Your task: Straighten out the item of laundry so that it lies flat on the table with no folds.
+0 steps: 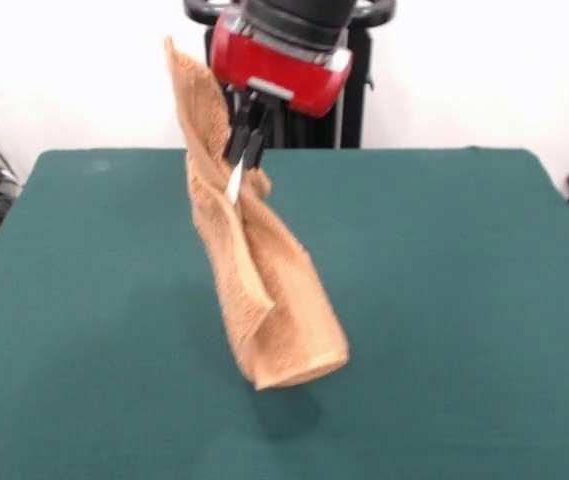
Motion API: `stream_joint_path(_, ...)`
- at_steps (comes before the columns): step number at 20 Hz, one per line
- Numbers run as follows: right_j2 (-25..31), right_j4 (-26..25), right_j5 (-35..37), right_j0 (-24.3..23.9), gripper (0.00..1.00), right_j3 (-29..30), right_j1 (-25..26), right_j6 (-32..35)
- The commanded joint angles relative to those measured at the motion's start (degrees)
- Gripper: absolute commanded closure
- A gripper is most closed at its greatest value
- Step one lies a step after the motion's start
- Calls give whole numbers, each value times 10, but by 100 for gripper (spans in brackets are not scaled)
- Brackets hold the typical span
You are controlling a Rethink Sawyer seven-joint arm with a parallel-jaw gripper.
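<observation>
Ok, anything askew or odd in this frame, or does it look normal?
Nothing is damaged, but the towel is far from flat: it hangs folded lengthwise from the gripper, shut on its upper part, one corner sticking up past the fingers. Its lower end appears to hang just above the table, with a shadow beneath.

My glossy red plastic housing [282, 62] shone above the fluffy, rough terry-cloth towel [264, 290]; the table [464, 280] wore matt, felt-like green cloth.

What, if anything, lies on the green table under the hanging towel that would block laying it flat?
Nothing visible does. The gripper is shut on the towel, which hangs folded above the table; only the towel's shadow shows on the cloth beneath it.
</observation>
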Motion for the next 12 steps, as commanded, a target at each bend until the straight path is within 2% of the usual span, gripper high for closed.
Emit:
stream_joint_path(1, -35, 1, 260, 38, 100, -103, 9, 46)
stream_joint_path(6, -57, -24, 328, 63, 100, -144, 3, 76)
stream_joint_path(12, -67, -33, 309, 76, 100, -131, -7, 85)
